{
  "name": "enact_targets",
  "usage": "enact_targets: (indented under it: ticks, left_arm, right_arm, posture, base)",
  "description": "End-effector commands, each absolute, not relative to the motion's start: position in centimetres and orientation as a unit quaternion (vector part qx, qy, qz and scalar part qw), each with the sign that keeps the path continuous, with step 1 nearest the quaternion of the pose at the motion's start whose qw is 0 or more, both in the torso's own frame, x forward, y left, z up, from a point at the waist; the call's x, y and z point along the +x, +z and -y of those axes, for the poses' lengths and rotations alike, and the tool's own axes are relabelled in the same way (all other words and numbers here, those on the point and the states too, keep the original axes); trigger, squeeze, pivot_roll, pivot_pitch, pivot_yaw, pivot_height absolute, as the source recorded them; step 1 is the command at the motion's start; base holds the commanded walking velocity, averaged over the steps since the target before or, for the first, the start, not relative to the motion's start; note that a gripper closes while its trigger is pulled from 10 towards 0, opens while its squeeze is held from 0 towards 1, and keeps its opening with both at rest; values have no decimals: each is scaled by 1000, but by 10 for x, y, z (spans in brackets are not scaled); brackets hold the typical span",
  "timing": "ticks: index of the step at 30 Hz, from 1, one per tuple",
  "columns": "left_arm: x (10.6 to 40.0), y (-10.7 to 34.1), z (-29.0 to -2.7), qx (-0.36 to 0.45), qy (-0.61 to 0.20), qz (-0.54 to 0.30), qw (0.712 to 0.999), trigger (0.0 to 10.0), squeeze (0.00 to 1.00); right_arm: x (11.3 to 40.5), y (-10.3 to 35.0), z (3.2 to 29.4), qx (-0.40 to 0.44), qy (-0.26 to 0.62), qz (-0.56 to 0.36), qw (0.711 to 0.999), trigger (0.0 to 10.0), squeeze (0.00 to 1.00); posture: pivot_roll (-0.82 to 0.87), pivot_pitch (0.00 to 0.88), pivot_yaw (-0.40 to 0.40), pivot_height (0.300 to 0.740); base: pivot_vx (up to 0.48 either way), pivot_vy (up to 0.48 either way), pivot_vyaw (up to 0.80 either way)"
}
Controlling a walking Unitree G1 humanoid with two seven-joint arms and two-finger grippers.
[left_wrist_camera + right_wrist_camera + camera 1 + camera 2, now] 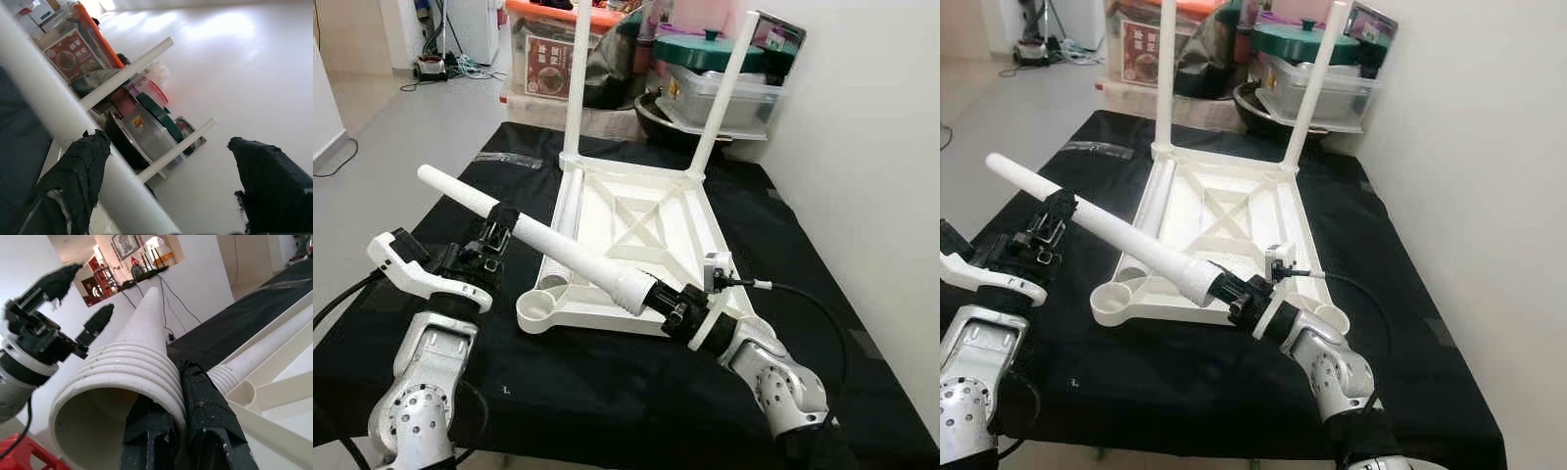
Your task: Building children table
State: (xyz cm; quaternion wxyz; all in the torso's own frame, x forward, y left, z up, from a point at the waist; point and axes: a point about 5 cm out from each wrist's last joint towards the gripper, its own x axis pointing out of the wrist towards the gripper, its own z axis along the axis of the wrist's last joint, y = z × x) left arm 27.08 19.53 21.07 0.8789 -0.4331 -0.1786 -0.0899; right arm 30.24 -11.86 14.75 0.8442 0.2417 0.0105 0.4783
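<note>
The white children's table (pixel 646 220) lies upside down on a black cloth. Two legs (pixel 578 78) stand upright in its far corners, and another leg (pixel 570 201) lies along its left channel. A loose white leg (pixel 558 250) slants above the near left corner socket (pixel 540 308). My right gripper (pixel 668 302) is shut on the wall of its ribbed end (pixel 127 377). My left gripper (pixel 499 227) is open just short of the leg's middle.
Plastic boxes and a green-lidded pot (pixel 705 49) crowd the table's far edge, with an orange-lidded box (pixel 553 49) to their left. A white wall (pixel 862 147) runs close along the right. Bare black cloth (pixel 607 382) stretches across the near side.
</note>
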Motion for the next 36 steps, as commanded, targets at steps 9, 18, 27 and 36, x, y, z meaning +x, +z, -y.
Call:
enact_targets:
  ticks: [9,18,27,36]
  left_arm:
    - [272,205,-195,-462,-92,158,868,10000,0]
    - [273,203,-205,-480,-87,159,858,10000,0]
    - [273,202,-211,-496,-77,164,849,10000,0]
    - [272,206,-234,-517,-54,187,833,10000,0]
  right_arm:
    - [306,156,135,264,445,13,856,0,0]
    - [283,154,134,267,540,-21,798,0,0]
    - [269,148,132,270,590,-49,759,0,0]
    - [267,142,142,286,594,-67,749,0,0]
  posture:
    - [100,0,-169,740]
    - [101,0,-175,740]
    - [103,0,-172,740]
    - [108,0,-175,740]
  base:
    - [0,0,0]
    - [0,0,0]
    - [0,0,0]
    - [0,0,0]
